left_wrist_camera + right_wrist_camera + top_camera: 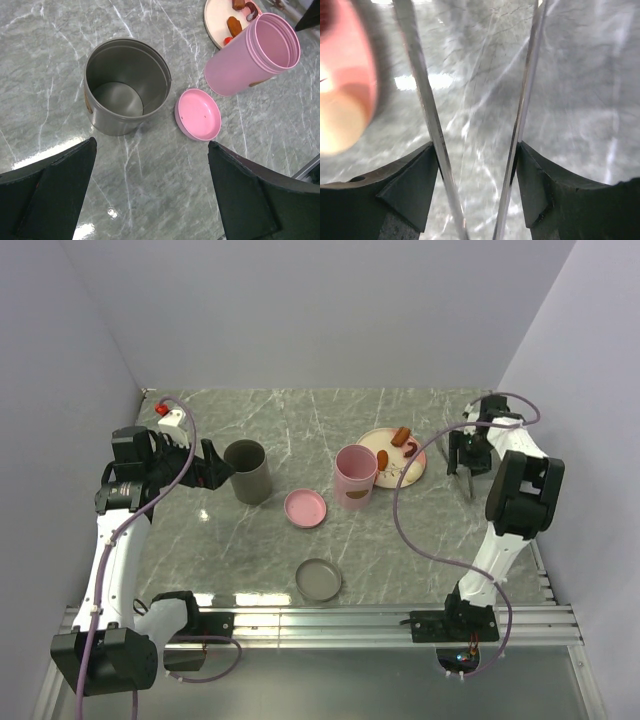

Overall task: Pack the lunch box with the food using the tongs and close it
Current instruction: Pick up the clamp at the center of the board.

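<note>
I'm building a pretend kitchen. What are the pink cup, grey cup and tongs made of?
The pink lunch box: probably matte plastic, colour even and soft. The grey canister: plastic or painted metal, hard to tell; dull sheen. The tongs: likely metal, thin with bright reflections.

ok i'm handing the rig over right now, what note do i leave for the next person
Left gripper: open, empty, over the table by the grey canister.
Right gripper: part open, the tongs between its fingers, right of the plate.
Lunch box: upright, open, no food seen inside. Its pink lid lies on the table beside it.
Food: on the plate.
Done: tongs in hand, lid off.
Left: tong each piece into the box, then fit the lid.
</note>
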